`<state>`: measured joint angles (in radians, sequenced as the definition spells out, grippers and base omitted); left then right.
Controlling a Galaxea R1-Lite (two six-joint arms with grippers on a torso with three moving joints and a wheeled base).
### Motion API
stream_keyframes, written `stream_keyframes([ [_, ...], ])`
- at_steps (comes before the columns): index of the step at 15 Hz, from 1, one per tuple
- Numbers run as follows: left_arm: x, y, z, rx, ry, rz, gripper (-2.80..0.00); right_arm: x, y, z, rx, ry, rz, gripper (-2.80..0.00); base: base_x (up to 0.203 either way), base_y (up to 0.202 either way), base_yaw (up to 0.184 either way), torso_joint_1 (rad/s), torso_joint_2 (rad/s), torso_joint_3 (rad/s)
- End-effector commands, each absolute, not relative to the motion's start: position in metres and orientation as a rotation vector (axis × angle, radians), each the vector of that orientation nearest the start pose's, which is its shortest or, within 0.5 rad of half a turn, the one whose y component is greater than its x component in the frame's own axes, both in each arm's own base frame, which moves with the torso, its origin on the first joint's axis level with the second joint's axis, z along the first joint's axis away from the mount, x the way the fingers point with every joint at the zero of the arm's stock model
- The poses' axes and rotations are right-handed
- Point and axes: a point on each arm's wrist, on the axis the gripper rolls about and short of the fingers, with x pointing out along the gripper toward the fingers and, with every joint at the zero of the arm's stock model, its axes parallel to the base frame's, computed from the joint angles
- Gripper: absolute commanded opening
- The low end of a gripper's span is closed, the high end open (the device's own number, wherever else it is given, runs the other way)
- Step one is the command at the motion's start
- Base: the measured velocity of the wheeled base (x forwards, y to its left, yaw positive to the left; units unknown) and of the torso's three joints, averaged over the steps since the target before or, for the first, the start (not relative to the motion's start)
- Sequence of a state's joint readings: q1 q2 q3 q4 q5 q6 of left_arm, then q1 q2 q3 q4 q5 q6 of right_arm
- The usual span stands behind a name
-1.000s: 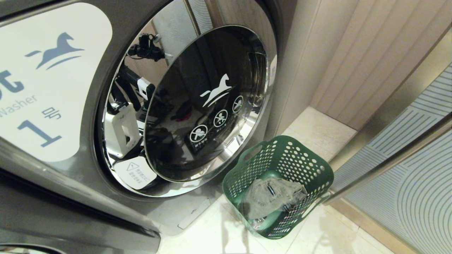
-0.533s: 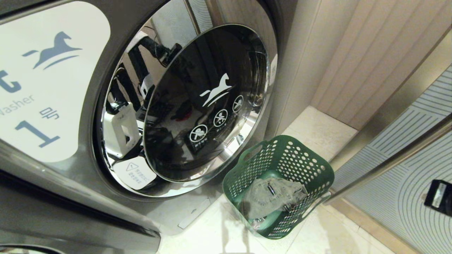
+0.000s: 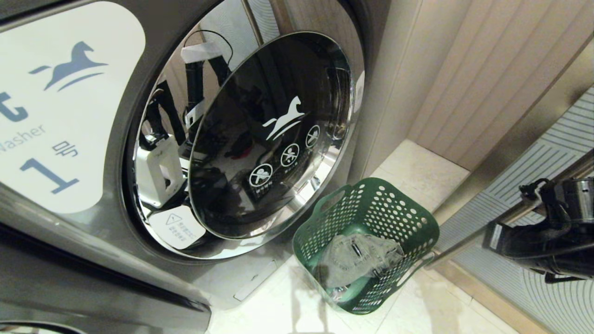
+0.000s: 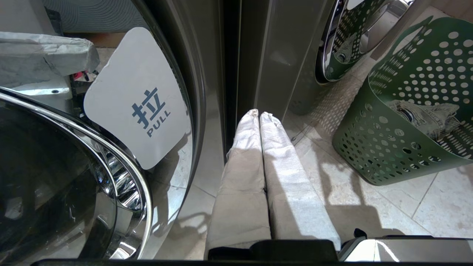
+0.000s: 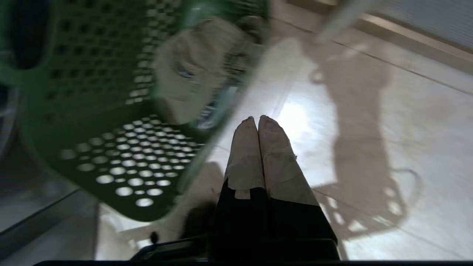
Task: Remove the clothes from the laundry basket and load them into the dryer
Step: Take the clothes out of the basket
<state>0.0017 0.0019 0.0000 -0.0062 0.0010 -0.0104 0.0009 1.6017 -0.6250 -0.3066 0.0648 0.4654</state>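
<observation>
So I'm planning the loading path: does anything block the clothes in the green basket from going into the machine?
Yes. The round glass door of the machine is closed over the drum, so the clothes in the green basket cannot go in until it is opened. The basket's top is open, with nothing covering the clothes.

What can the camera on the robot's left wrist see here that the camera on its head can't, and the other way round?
Only the left wrist view shows the left gripper, shut and empty near the floor, and a "PULL" sticker. Only the head view shows the round glass door with its horse logo, the "1" panel and the right arm at the right edge. Both show the green laundry basket with a garment inside.
</observation>
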Motion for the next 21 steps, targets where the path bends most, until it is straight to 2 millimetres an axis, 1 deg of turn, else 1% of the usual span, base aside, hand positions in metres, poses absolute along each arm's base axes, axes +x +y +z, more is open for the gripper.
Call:
stream_keyframes([
  [1,-0.023,0.0,0.076,-0.011,-0.003,0.003,-2.8,0.268,0.003,0.119,0.481,0.725,-0.061,-2.8,0.0,0.0,0.0,0.0,0.0,0.0],
  [3,-0.023,0.0,0.076,-0.011,-0.004,0.003,-2.8,0.288,0.004,0.113,0.47,0.737,-0.037,-2.8,0.0,0.0,0.0,0.0,0.0,0.0],
  [4,-0.023,0.0,0.076,-0.011,-0.003,0.003,-2.8,0.298,0.004,0.105,0.426,0.762,-0.013,-2.8,0.0,0.0,0.0,0.0,0.0,0.0],
  [6,-0.023,0.0,0.076,-0.011,-0.003,0.002,-2.8,0.303,0.003,0.084,0.243,0.827,0.071,-2.8,0.0,0.0,0.0,0.0,0.0,0.0],
  [7,-0.023,0.0,0.076,-0.011,-0.003,0.002,-2.8,0.305,0.001,0.074,0.217,0.855,0.081,-2.8,0.0,0.0,0.0,0.0,0.0,0.0],
  [9,-0.023,0.0,0.076,-0.011,-0.003,0.003,-2.8,0.313,-0.006,0.058,0.22,0.874,0.073,-2.8,0.0,0.0,0.0,0.0,0.0,0.0],
  [11,-0.023,0.0,0.076,-0.011,-0.003,0.002,-2.8,0.319,-0.008,0.045,0.219,0.871,0.071,-2.8,0.0,0.0,0.0,0.0,0.0,0.0],
  [14,-0.023,0.0,0.076,-0.011,-0.003,0.003,-2.8,0.33,-0.008,0.021,0.232,0.902,0.062,-2.8,0.0,0.0,0.0,0.0,0.0,0.0],
  [15,-0.023,0.0,0.076,-0.011,-0.003,0.003,-2.8,0.335,-0.008,0.019,0.235,0.882,0.065,-2.8,0.0,0.0,0.0,0.0,0.0,0.0],
  [17,-0.023,0.0,0.076,-0.011,-0.003,0.003,-2.8,0.345,-0.007,0.026,0.23,0.816,0.085,-2.8,0.0,0.0,0.0,0.0,0.0,0.0],
  [18,-0.023,0.0,0.076,-0.011,-0.003,0.003,-2.8,0.346,-0.006,0.03,0.234,0.801,0.101,-2.8,0.0,0.0,0.0,0.0,0.0,0.0],
  [19,-0.023,0.0,0.076,-0.011,-0.003,0.003,-2.8,0.345,-0.006,0.035,0.234,0.785,0.106,-2.8,0.0,0.0,0.0,0.0,0.0,0.0],
  [21,-0.023,0.0,0.076,-0.011,-0.003,0.002,-2.8,0.338,-0.007,0.056,0.233,0.738,0.109,-2.8,0.0,0.0,0.0,0.0,0.0,0.0],
])
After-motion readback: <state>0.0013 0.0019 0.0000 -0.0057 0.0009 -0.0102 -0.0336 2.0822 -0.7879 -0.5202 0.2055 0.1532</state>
